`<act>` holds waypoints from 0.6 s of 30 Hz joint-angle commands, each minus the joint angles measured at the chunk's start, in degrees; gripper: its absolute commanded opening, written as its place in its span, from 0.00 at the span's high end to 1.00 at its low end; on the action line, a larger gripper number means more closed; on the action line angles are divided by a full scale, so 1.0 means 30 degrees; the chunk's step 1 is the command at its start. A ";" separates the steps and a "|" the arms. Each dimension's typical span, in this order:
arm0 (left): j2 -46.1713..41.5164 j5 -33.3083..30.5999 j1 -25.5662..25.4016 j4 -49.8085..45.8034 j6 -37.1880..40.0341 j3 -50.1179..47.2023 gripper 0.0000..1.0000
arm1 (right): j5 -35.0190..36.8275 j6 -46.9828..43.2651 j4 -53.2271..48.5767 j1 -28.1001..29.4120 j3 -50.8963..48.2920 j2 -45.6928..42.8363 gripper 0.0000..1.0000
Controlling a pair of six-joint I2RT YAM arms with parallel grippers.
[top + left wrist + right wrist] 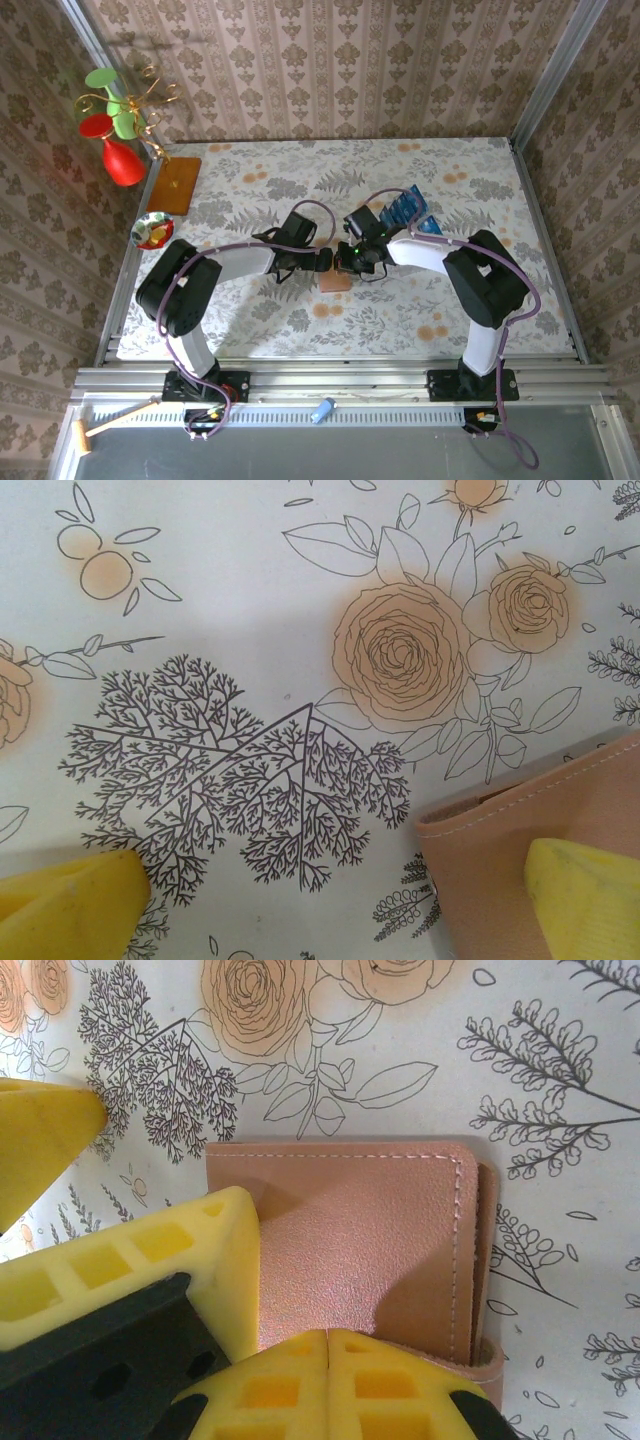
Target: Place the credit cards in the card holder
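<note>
Top external view up: spotting left tool (322,262) and right tool (352,260) crowded together over the brown card holder (335,283) mid-worktop (450,170); catching blue credit cards (405,210) fanned further back beside the right arm, apart from the holder. Over to left wrist: spread wide, one yellow finger (585,900) over the holder's corner, the other above bare floral cloth. Switching to right wrist: pinched fully together, tips meeting at the near edge of the card holder (380,1240), folded shut, stitched face up. Actual grip on it: impossible to tell.
</note>
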 commanded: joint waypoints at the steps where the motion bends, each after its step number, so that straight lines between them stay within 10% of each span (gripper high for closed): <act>1: 0.0636 -0.0461 0.0312 -0.1282 -0.0403 -0.0854 0.00 | 0.0263 0.0188 -0.0547 0.0103 -0.0549 -0.0074 1.00; 18: 0.0635 -0.0402 0.0223 -0.1152 -0.0491 -0.0920 0.00 | 0.0386 -0.0289 -0.1443 -0.0365 0.0544 -0.0467 1.00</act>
